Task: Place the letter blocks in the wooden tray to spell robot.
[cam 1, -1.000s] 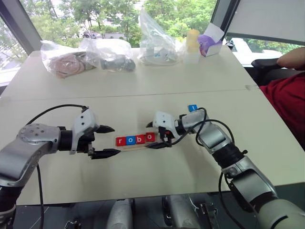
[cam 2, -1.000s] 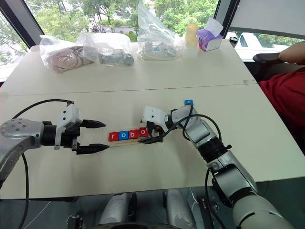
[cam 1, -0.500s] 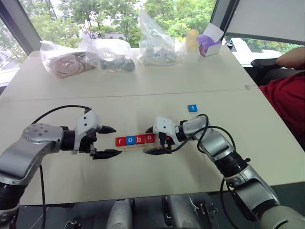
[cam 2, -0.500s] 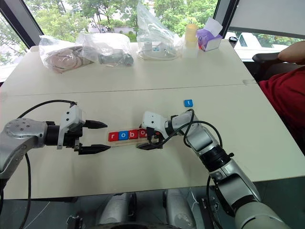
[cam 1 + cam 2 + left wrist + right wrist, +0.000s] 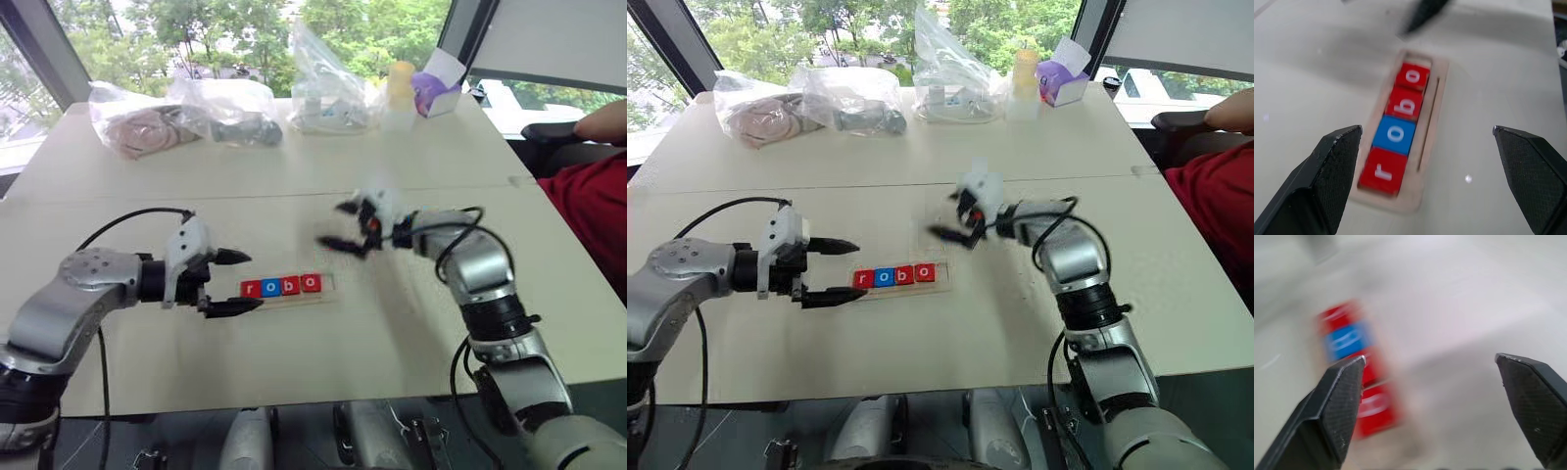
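Bright daylight comes through the windows (image 5: 245, 39) beyond the far edge of the pale surface (image 5: 294, 166), which shows only soft, faint shadows. The right claw (image 5: 345, 227) is smeared by motion blur, and its wrist view is blurred throughout; the left wrist view is slightly soft.

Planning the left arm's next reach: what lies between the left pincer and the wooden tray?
Nothing: in the left eye view, the lower fingertip of the open left pincer already overlaps the near end of the wooden tray, where the red r block sits.

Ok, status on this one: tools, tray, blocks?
Left tool open beside wooden tray. Right tool open, empty, above table. Four letter blocks seated: r-o-b-o. Last slot clear.
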You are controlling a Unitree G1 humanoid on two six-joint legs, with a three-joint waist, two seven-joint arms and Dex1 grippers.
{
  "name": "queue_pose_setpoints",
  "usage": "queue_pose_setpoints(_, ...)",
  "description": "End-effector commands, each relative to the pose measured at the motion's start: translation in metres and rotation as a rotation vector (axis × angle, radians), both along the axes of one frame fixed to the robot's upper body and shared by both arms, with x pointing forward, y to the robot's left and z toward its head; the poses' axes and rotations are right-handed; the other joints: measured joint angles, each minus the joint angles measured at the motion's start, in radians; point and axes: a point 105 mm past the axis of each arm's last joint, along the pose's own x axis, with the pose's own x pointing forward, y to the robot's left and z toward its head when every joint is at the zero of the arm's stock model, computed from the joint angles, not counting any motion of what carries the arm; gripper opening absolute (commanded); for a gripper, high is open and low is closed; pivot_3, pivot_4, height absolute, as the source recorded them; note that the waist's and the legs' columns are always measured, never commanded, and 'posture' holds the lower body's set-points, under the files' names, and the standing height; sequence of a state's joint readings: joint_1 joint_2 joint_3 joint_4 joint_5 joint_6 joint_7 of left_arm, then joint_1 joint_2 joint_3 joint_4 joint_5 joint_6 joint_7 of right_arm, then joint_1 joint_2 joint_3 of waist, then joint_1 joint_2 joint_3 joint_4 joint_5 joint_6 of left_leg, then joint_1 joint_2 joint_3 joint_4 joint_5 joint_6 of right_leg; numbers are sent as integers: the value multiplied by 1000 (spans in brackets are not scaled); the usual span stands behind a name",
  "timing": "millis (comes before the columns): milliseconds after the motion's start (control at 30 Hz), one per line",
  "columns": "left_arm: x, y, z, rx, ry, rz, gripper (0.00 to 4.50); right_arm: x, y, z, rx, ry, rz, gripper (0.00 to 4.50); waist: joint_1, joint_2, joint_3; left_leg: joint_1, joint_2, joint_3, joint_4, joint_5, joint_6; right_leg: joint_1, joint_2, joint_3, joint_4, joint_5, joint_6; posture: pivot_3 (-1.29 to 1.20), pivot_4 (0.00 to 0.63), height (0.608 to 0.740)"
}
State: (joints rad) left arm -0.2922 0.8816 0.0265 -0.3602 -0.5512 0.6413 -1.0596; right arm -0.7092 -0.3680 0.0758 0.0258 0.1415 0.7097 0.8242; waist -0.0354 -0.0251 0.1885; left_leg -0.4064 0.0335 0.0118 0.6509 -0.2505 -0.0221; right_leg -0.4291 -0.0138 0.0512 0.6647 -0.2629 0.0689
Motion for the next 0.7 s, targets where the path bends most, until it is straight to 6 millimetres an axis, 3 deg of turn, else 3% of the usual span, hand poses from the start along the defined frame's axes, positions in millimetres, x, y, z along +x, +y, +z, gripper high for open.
queue_pose_setpoints(33,8,-8,21,-43,-99,14,4500,18,-42,7,24,3,-364,4405,-1,0,0,0,0,0,0,0,0,0,0,0,0,0,0,0,150,740)
queue_pose_setpoints(200,24,-19,28,-92,-144,4,4500,23,-82,-23,9,16,-733,4405,-7,0,-1,0,-1,0,-2,0,0,0,0,0,0,0,0,0,150,740)
queue_pose_setpoints(300,33,-25,30,-92,-175,0,4500,22,-77,-30,78,45,-762,4405,-13,0,0,0,-1,1,-2,0,0,-2,1,1,1,1,1,0,150,740)
queue_pose_setpoints(700,43,-44,28,-121,-190,-17,4500,29,-71,-71,38,98,-841,4405,-10,0,0,0,0,1,-2,0,0,-2,1,1,0,2,2,0,150,740)
